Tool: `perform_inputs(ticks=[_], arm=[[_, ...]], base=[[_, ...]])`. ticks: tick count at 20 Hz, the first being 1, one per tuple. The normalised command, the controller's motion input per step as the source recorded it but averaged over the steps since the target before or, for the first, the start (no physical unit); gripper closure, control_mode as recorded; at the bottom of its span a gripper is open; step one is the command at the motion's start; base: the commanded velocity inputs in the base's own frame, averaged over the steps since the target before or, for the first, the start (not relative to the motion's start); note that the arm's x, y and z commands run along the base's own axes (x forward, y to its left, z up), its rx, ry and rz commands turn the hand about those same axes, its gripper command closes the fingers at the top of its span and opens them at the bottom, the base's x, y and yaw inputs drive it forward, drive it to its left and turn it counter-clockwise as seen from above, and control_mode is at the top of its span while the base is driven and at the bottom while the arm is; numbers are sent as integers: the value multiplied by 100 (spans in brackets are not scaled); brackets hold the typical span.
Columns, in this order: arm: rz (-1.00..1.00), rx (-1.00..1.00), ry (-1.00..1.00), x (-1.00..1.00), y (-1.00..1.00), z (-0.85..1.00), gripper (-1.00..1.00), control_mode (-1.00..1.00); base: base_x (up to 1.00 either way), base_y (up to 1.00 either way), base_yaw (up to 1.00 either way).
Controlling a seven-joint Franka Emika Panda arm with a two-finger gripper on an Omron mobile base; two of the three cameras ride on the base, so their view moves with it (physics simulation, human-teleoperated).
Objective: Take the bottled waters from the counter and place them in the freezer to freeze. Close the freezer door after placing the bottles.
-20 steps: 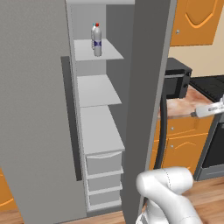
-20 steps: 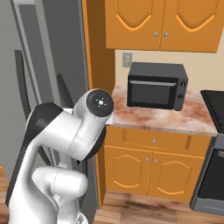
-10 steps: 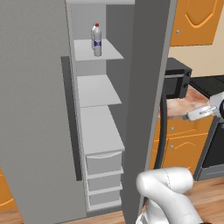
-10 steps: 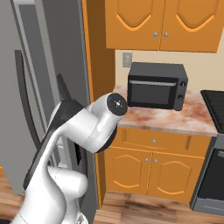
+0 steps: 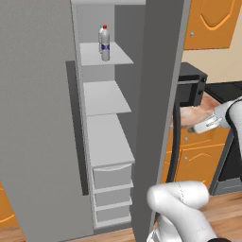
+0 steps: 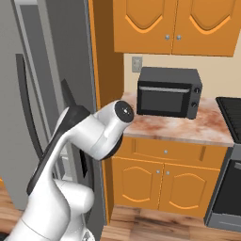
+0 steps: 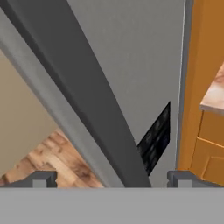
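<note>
One arm reaching right beside freezer door (image 6: 61, 70), jaws wide, holding nothing

You see a black microwave (image 6: 168, 92) standing against the beige wall, below the orange upper cabinets (image 6: 174, 26). A wall outlet (image 6: 136, 63) sits just left of the microwave, above it. To the right lies the black stovetop (image 6: 232, 110), with the grey oven front (image 6: 226, 197) below. Orange lower cabinets (image 6: 160, 181) with small round knobs stand on the wooden floor (image 6: 150, 223).
</note>
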Motion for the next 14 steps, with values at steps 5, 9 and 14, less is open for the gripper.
perform_inputs(ticks=[5,9,14], arm=[[4,0,4,1,46,-8,-100,-100],[8,0,9,16,26,-12,-100,-100],[8,0,13,27,50,-20,-100,-100]], base=[[0,0,0],[0,0,0],[0,0,0]])
